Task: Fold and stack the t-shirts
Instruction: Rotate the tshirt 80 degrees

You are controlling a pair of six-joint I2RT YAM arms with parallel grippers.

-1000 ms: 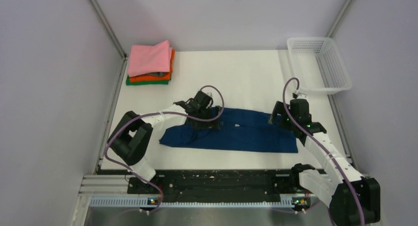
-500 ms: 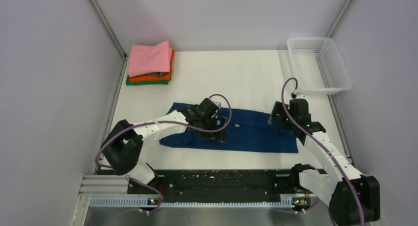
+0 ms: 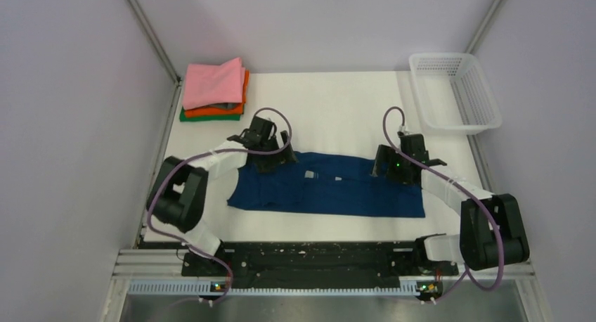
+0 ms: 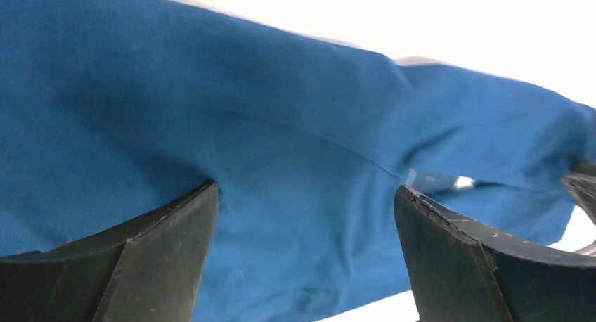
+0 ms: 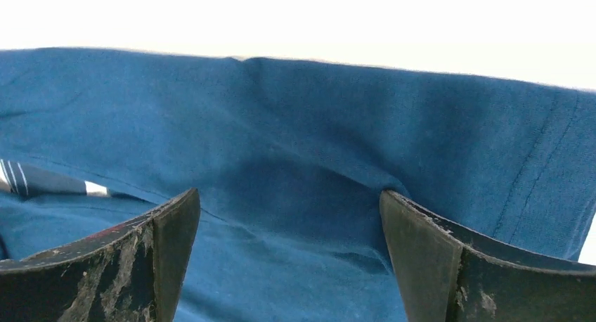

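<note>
Plainly both claws are spread wide and grasp nothing. The left gripper [image 4: 306,188] and right gripper [image 5: 288,195] each straddle blue cloth, touching it or just above; the wrist views cannot settle which. They sit at the far edge of the navy t-shirt [image 3: 330,192], one toward each end, probably to pinch that edge for a lengthwise fold. Only the overhead view shows the shirt as a long band, with the folded stack [image 3: 214,90] beyond its left end and the basket [image 3: 457,90] beyond its right.
</note>
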